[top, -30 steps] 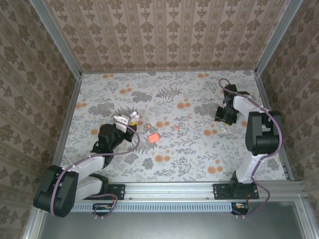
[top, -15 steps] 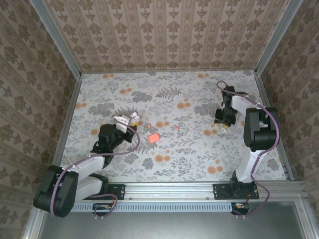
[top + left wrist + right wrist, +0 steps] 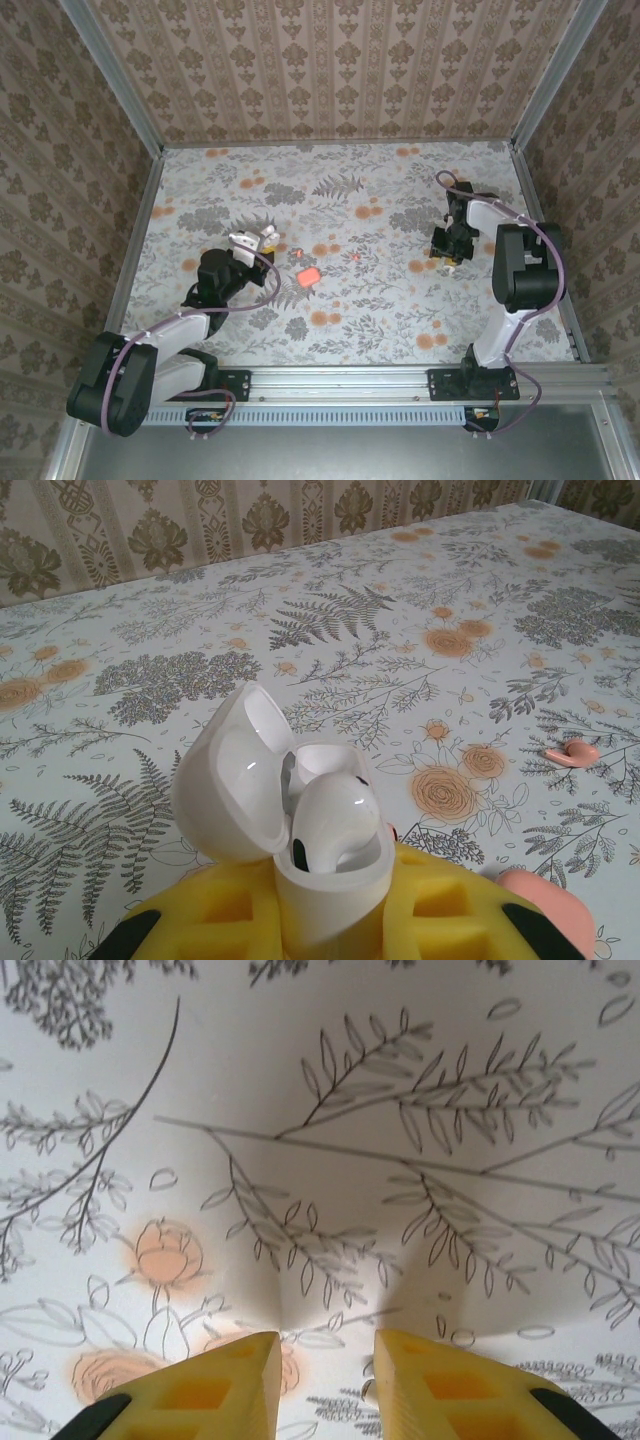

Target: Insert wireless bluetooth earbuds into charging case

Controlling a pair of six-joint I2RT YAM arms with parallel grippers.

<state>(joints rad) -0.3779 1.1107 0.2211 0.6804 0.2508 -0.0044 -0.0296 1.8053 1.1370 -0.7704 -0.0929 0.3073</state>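
charging case (image 3: 240, 790): white, lid standing open, sitting lower centre of the left wrist view | earbud (image 3: 335, 820): white, sitting inside it | left fingers (image 3: 450, 915): clamping the case body | small coral piece (image 3: 570, 752): lying at right on the tabletop (image 3: 480, 600) | right fingers (image 3: 220, 1390): hanging narrowly apart over the tabletop, gripping nothing, at the lower edge of the right wrist view

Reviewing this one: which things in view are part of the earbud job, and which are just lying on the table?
Part of the job:
- white charging case, lid open, held in the left gripper
- white earbud sitting in it

Just lying about:
- coral lump beside the left gripper
- small coral piece farther out; what it is can't be told
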